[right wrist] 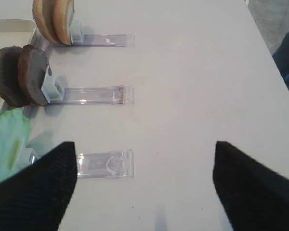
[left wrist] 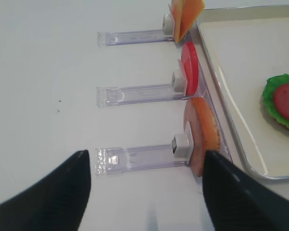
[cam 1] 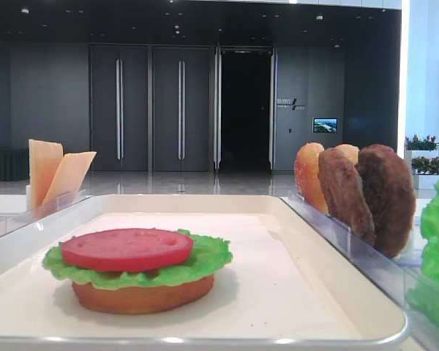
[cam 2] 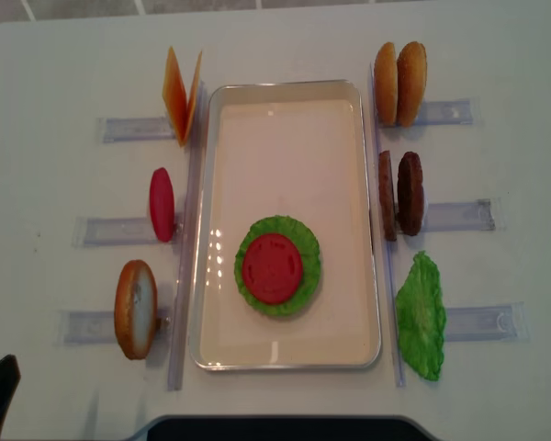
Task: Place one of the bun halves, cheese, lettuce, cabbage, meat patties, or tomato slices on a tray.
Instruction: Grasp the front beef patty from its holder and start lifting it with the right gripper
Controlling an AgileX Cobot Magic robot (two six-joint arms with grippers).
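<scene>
On the white tray lies a stack: a flat bun half, lettuce and a tomato slice on top. Two meat patties stand on edge in a clear rack right of the tray, also in the right wrist view as patties. My right gripper hangs open over bare table, holding nothing, beside the rack end. My left gripper is open and holds nothing, well above and back from a bun half standing in its rack.
Left racks hold cheese, a tomato slice and a bun half. Right racks hold two domed bun halves and a loose lettuce leaf. Bare table lies outside the racks on both sides.
</scene>
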